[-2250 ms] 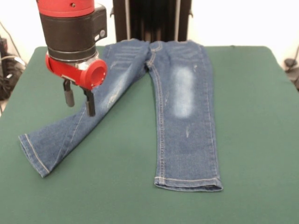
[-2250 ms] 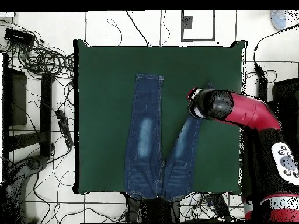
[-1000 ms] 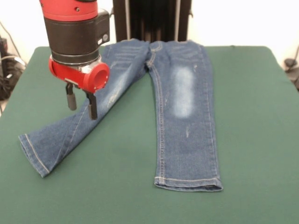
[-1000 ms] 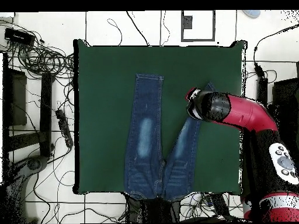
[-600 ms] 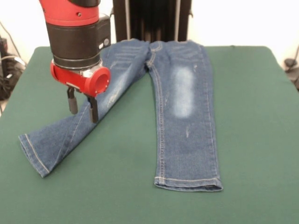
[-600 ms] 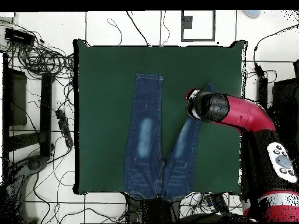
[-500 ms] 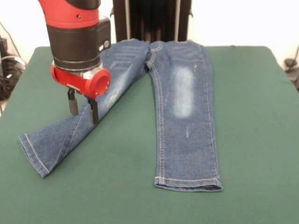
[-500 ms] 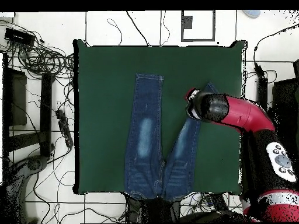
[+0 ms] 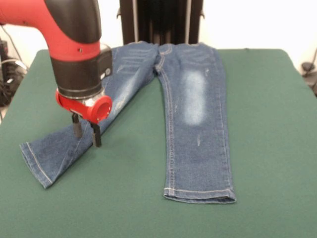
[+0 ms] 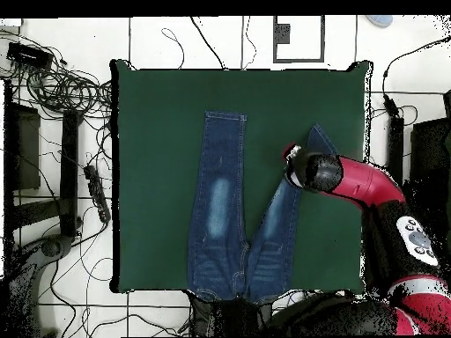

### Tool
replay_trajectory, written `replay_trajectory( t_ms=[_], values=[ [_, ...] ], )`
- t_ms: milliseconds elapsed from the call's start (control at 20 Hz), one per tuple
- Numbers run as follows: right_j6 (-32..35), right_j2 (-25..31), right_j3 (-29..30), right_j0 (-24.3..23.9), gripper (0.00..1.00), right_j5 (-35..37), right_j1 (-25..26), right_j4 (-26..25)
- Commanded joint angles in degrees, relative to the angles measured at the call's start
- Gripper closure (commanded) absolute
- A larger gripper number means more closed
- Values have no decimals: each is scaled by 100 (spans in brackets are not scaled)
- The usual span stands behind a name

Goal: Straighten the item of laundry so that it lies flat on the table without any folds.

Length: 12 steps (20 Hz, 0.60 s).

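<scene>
Denim jeans splayed flat on felt table.

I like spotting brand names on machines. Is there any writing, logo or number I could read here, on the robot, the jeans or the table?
None can be read.
Arm: small dark marks on a white patch, too blurred to read.
Jeans: no label shows.
Table: plain green cloth, no text.

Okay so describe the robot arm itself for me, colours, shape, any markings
The arm is glossy red with black sections. Its wrist is a fat black cylinder ending in a red collar with a round, hollow red stub on one side. The claw has two thin black fingers. Overhead, a white patch with dark dots shows near the base.
</scene>
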Motion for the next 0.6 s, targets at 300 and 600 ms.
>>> replay_trajectory(
  t_ms=[300, 600],
  values=[
    [-697, 751, -81, -51, 0, -214, 602, -394],
    [-755, 815, -182, -81, 0, -187, 663, -407]
  ],
)
